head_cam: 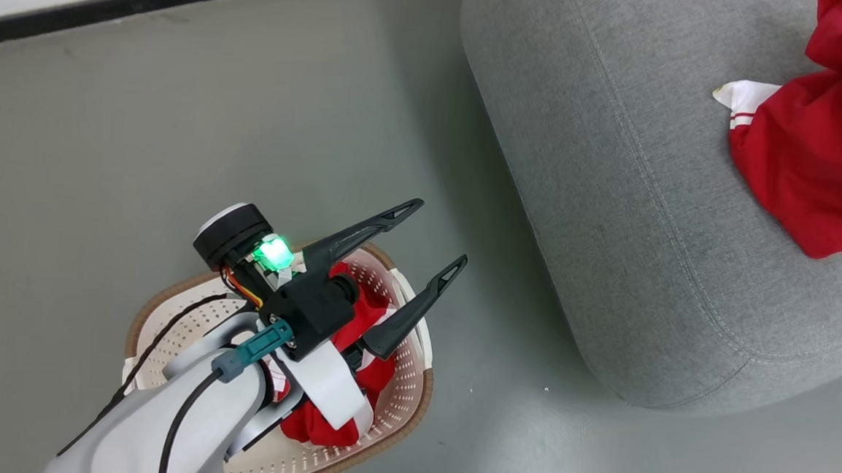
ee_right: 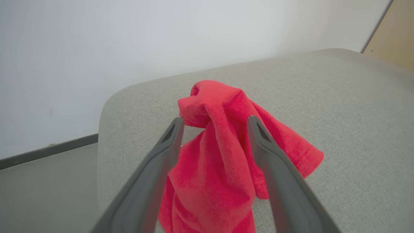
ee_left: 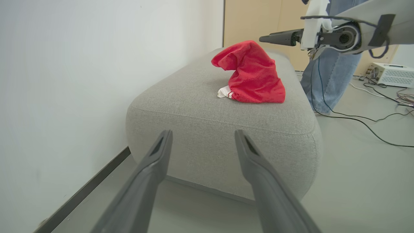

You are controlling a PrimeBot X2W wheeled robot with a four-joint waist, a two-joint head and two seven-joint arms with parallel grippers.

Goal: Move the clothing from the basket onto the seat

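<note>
left gripper (head_cam: 438, 233): wide open, nothing in it, hovering right over the basket (head_cam: 403, 385)
right gripper (ee_right: 215, 119): fingers spread either side of a red garment (ee_right: 210, 168), not pinching it as far as I can see
seat (head_cam: 615, 168): that garment sits on it in a floppy peak
basket: more red clothing (head_cam: 318, 429) bunched inside, only partly in sight
handling: looks light and soft with zero stiffness, so it'll drape and trail
where to grab: I'd pinch a thick bunched fold on top, not a thin edge

Red clothing (ee_left: 255, 77) heaped on grey seat (ee_left: 207, 129); more, seemingly, in basket (head_cam: 404, 389).
</note>
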